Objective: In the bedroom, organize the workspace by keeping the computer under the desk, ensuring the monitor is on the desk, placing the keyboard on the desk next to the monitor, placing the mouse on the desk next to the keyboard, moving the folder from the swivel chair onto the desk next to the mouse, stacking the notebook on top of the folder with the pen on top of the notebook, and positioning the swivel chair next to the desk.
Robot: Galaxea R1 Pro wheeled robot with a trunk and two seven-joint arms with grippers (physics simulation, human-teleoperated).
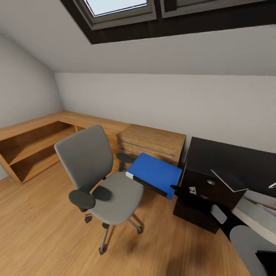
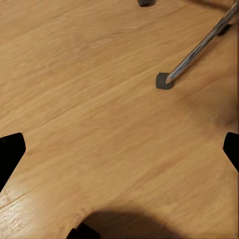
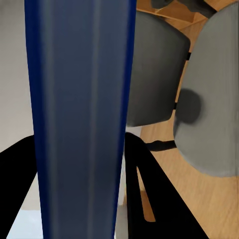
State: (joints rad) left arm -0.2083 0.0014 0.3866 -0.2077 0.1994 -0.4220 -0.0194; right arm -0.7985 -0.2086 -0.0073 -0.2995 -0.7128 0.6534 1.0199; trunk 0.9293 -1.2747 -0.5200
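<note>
The blue folder [image 1: 155,172] hangs level in the air, between the swivel chair [image 1: 103,180] and the black desk [image 1: 237,161]. My right gripper [image 1: 178,188] is shut on the folder's near corner. In the right wrist view the folder's edge [image 3: 79,109] stands between the black fingers [image 3: 149,189] of my right gripper [image 3: 79,169]. The chair's grey seat [image 3: 214,99] is bare. A dark thin notebook [image 1: 229,180] lies at the desk's front edge, with a white sliver, perhaps the pen [image 1: 272,185], beyond it. My left gripper [image 2: 119,149] is open over the wood floor near a chair castor [image 2: 163,80].
The desk's black drawer unit [image 1: 203,191] stands just right of the folder. A light-wood drawer chest [image 1: 153,142] sits behind it against the wall. Low wooden shelving [image 1: 34,145] runs along the left wall. The sloped ceiling holds a skylight [image 1: 115,7].
</note>
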